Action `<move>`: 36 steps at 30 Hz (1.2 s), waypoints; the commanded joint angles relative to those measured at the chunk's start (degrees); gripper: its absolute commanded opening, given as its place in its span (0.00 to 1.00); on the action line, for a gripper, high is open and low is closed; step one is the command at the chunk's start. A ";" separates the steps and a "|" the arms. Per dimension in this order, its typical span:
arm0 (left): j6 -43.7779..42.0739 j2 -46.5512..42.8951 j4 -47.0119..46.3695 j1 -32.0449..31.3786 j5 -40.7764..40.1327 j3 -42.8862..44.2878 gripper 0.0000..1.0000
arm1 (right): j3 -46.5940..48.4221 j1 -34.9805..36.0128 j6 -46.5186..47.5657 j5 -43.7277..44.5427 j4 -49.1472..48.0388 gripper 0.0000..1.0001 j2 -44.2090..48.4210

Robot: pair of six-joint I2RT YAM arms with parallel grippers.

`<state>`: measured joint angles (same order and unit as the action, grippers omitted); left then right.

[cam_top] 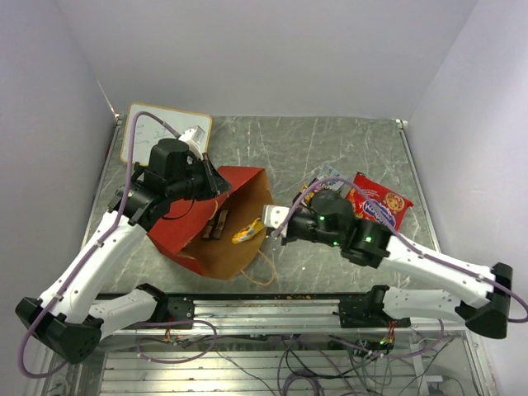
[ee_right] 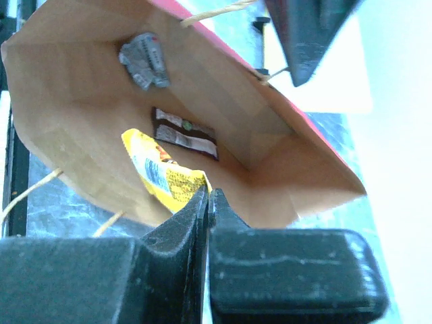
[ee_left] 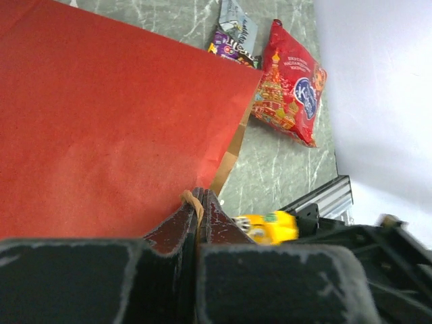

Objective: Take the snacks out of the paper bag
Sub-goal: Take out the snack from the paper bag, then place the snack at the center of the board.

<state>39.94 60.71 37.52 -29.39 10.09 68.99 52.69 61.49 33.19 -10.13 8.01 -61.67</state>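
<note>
While clamping paper bag point(ee_left: 101, 121) by its cord handle in left hand point(ee_left: 199, 210), pinching yellow packet point(ee_right: 158, 172) in right hand point(ee_right: 208, 200); red snack bag point(ee_left: 290, 91) already on table point(cam_top: 330, 140); dark bar point(ee_right: 185, 133), grey wrapper point(ee_right: 144, 61) left inside

Table point(cam_top: 330, 148): grey marbled top with a metal strip along its edges, filling the middle of the top view.
Back wall point(cam_top: 264, 58): plain pale lilac-white, rising just behind the table's far edge.
Left wall point(cam_top: 41, 124): same pale tone, close beside the table.
Right wall point(cam_top: 483, 124): same, close on the other side.
Board point(cam_top: 183, 118): white face, tan frame, at the table's far left corner.
Rail point(cam_top: 272, 309): aluminium bar across the near edge.
Below rail: loose cables point(cam_top: 313, 363) over grey slats.
Light: soft, even, faint shadows.
</note>
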 commanded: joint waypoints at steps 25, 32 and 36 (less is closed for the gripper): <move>-1.40 4.82 2.15 0.21 -2.13 5.25 0.07 | 3.97 -14.79 -60.60 33.14 15.91 0.00 -6.96; -0.83 4.24 2.07 0.21 -1.92 4.78 0.07 | -0.36 -20.67 -70.66 29.83 3.14 0.00 -13.81; -1.24 3.72 3.23 0.21 -2.87 5.57 0.07 | -1.73 -23.01 -71.78 25.44 1.81 0.00 -15.56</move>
<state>39.07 65.43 39.81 -29.39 7.75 72.77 52.34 40.23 -33.32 19.64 15.29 -76.51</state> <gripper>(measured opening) 0.076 0.006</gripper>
